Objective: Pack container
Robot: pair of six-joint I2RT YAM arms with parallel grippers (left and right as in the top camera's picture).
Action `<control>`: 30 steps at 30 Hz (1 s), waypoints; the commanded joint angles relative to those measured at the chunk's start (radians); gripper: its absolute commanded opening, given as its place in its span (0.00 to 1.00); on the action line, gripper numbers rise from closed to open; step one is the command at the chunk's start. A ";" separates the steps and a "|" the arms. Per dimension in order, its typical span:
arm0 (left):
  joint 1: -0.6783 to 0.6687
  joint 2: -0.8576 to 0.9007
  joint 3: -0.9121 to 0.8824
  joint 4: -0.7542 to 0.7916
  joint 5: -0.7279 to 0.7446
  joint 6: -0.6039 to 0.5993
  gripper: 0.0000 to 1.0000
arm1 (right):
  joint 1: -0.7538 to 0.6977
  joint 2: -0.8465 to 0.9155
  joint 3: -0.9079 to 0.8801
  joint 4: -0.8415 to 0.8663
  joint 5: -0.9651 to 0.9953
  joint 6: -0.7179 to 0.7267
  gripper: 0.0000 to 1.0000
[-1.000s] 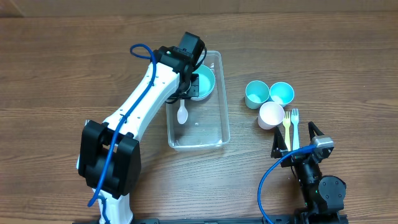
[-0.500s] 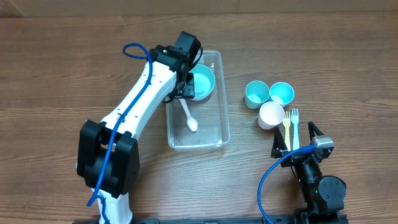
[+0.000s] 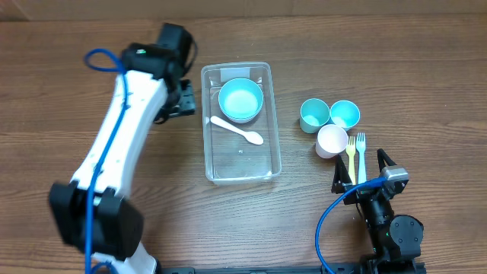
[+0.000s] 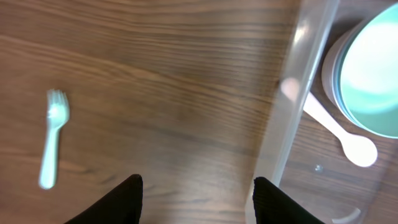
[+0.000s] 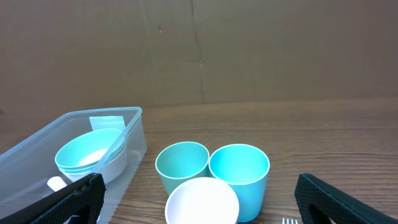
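The clear plastic container (image 3: pixel 243 166) lies mid-table. It holds stacked light-blue bowls (image 3: pixel 241 100) at its far end and a white spoon (image 3: pixel 237 131) on its floor. My left gripper (image 3: pixel 183 103) is open and empty, above bare table just left of the container. In the left wrist view my left gripper (image 4: pixel 199 199) shows the container wall (image 4: pixel 298 93), the bowls (image 4: pixel 373 68), the spoon (image 4: pixel 342 134) and a light-blue fork (image 4: pixel 51 146) on the table. My right gripper (image 3: pixel 365 171) is open and empty near the front edge.
Two light-blue cups (image 3: pixel 314 114) (image 3: pixel 344 114) and a white cup (image 3: pixel 332 141) stand right of the container, also in the right wrist view (image 5: pixel 181 165) (image 5: pixel 239 168) (image 5: pixel 202 202). A yellow-green fork (image 3: pixel 351 152) and a light-blue fork (image 3: pixel 361 148) lie beside them.
My left gripper let go of the white spoon, which now lies in the container. The left arm swung left, out of the container. The right arm has not moved.
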 commanded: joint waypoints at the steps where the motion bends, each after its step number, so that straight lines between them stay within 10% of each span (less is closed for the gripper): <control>1: 0.045 -0.093 0.032 -0.027 -0.013 -0.003 0.57 | -0.003 -0.009 -0.010 0.005 0.009 -0.003 1.00; 30: 0.750 -0.121 -0.359 -0.060 0.100 0.110 0.63 | -0.003 -0.009 -0.010 0.005 0.009 -0.003 1.00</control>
